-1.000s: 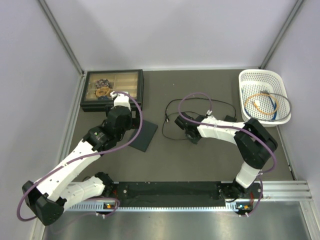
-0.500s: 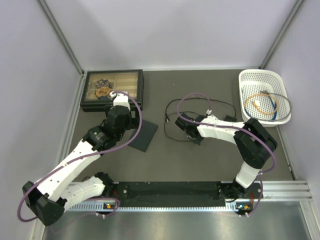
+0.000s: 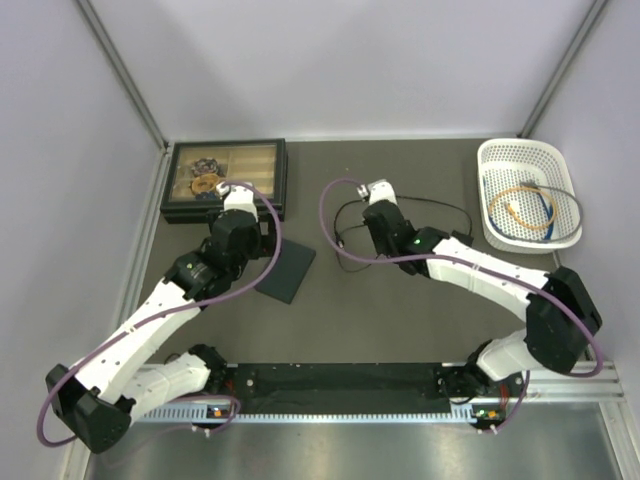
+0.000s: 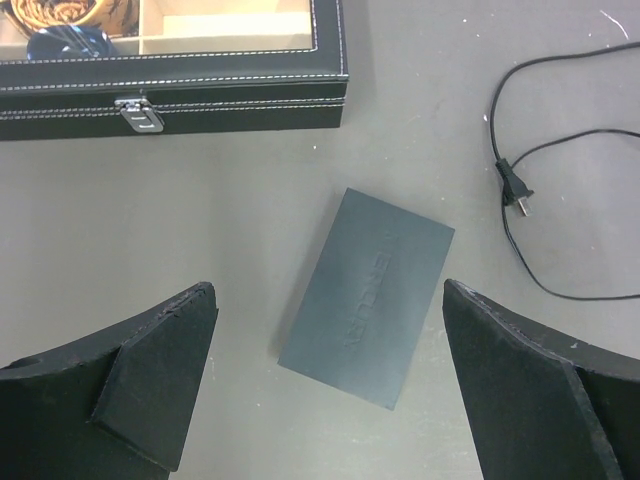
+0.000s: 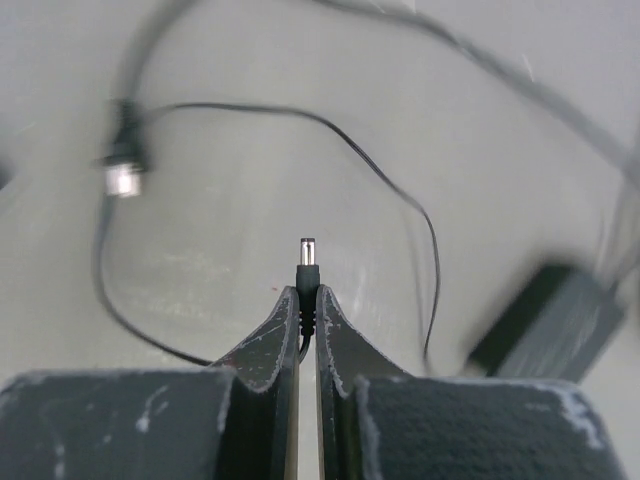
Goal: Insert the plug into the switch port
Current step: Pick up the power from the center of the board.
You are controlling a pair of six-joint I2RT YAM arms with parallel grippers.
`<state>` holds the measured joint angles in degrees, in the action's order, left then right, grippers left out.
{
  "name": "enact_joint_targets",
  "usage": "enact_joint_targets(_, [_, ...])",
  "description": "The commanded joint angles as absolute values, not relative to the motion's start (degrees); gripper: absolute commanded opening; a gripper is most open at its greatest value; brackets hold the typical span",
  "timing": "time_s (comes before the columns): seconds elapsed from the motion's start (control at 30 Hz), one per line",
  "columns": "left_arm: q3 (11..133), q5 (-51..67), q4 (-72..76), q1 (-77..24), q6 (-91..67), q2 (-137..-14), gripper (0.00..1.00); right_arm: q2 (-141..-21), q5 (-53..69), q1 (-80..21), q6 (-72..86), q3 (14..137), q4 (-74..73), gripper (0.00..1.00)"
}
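Observation:
The flat dark grey switch box (image 3: pixel 286 270) lies on the table; its port does not show. In the left wrist view the box (image 4: pixel 368 297) sits below and between my open left fingers. My left gripper (image 3: pixel 257 247) (image 4: pixel 328 290) hovers above it, empty. My right gripper (image 3: pixel 383 238) (image 5: pixel 308 292) is shut on a black barrel plug (image 5: pixel 308 262), whose metal tip sticks out past the fingertips, held above the table to the right of the box. The plug's thin black lead (image 3: pixel 346 262) trails below.
A small black power brick (image 3: pixel 460 238) (image 5: pixel 545 320) lies right of my right gripper. A second connector on the lead (image 4: pixel 515 186) (image 5: pixel 122 180) rests on the table. A black compartment case (image 3: pixel 225 178) (image 4: pixel 170 95) stands at the back left. A white basket (image 3: pixel 530 230) holds cables at the back right.
My right arm has swung out and stretched; its gripper has moved toward the back with the plug. The left arm has barely moved.

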<state>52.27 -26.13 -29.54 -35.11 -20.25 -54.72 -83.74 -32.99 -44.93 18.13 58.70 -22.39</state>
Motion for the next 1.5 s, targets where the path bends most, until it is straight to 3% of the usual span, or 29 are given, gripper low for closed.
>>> enact_joint_targets(0.0, [51.9,-25.1,-27.3,-33.9,-21.7,-53.6,0.99,-80.3,-15.8,-44.6,-11.8,55.9,-9.9,0.0])
enact_joint_targets(0.27, [50.2,-21.4,-27.6,-33.7,-27.2,-53.0,0.99,-82.4,3.8,-45.0,-18.1,54.7,-2.1,0.0])
enact_joint_targets(0.67, [39.8,-9.3,-15.0,-33.7,-37.7,-48.6,0.99,-80.8,16.2,-45.0,-13.3,44.2,14.4,0.0])
enact_joint_targets(0.93, [32.1,4.0,13.2,-33.8,-51.8,-53.1,0.84,-75.9,19.1,-45.0,-7.1,40.1,22.4,0.0])
enact_joint_targets(1.13, [36.2,11.2,16.3,-33.9,-54.6,-64.2,0.76,-72.2,20.4,-45.0,-5.1,37.5,23.8,0.0])
enact_joint_targets(1.3, [35.4,14.1,21.1,-33.9,-58.0,-67.0,0.58,-71.5,20.6,-45.0,-4.0,36.8,24.7,0.0])
enact_joint_targets(1.47, [35.5,16.1,23.6,-33.9,-59.8,-68.2,0.51,-71.6,20.1,-45.0,-3.9,36.7,25.0,0.0])
